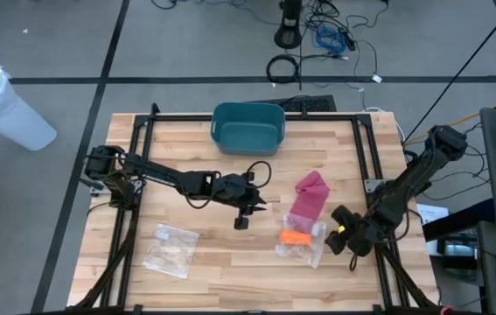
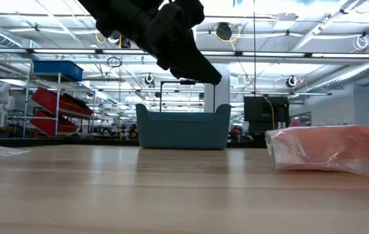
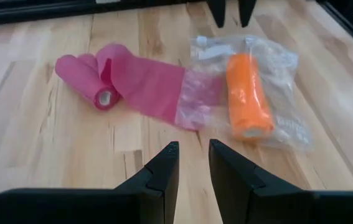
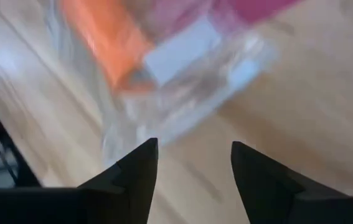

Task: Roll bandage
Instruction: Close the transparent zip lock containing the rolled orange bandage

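Observation:
A pink bandage (image 1: 310, 197) lies partly unrolled on the table. Its rolled end (image 3: 101, 93) is loose, and its flat strip (image 3: 151, 87) runs under the edge of a clear plastic bag (image 3: 276, 74). An orange bandage roll (image 3: 248, 96) lies inside that bag. My left gripper (image 1: 243, 214) hovers above the table to the left of the bandage, fingers slightly apart and empty (image 3: 193, 162). My right gripper (image 1: 344, 238) is open and empty just right of the bag (image 4: 195, 165).
A teal bin (image 1: 248, 127) stands at the table's far edge, in the middle. A second clear bag (image 1: 171, 249) lies at the near left. Black frame rails (image 1: 370, 157) run along the table's sides. Bare wood lies between the two bags.

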